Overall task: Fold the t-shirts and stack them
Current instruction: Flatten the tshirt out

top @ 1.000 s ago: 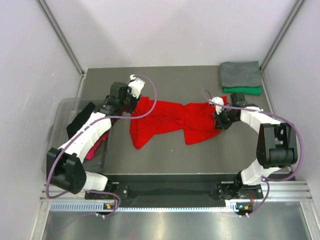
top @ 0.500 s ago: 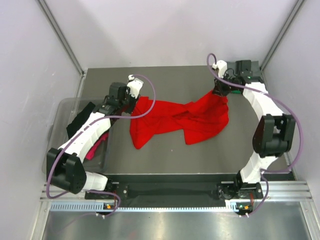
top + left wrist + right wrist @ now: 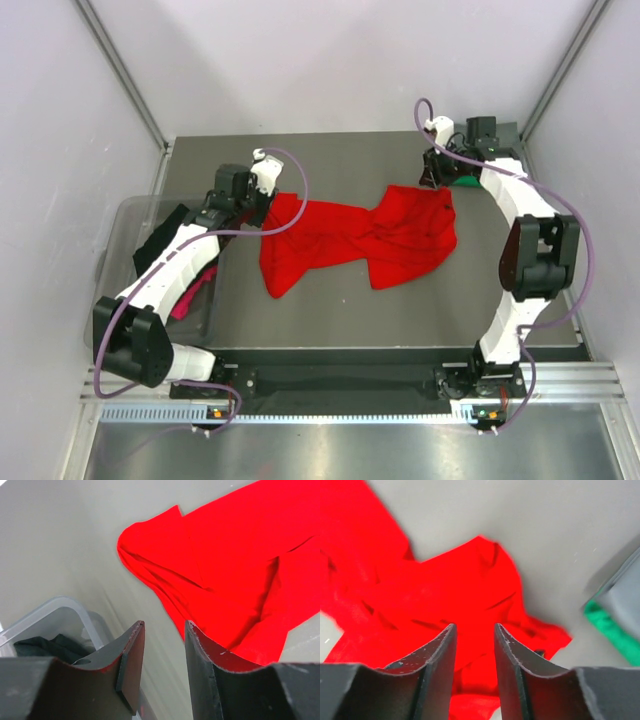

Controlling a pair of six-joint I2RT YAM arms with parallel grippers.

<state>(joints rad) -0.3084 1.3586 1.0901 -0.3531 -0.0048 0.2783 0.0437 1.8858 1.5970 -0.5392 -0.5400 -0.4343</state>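
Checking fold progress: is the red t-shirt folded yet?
Not folded: the red t-shirt lies rumpled and twisted, loose on the table.

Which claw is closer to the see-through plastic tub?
Left. The left gripper hovers beside the translucent grey plastic tub's far corner; the right gripper is across the table.

Beyond the red t-shirt (image 3: 350,240), a bare strip of table (image 3: 330,155) is left open from side to side, and a second bare strip is left on its near side, up to the table's front edge. To the left of the red t-shirt, passage is blocked by the left arm (image 3: 180,260) and the translucent tub (image 3: 125,215) beneath it. To its right, the far corner is taken up by the right arm (image 3: 525,215) and by the grey shirt (image 3: 625,595) lying on the green shirt (image 3: 610,630).
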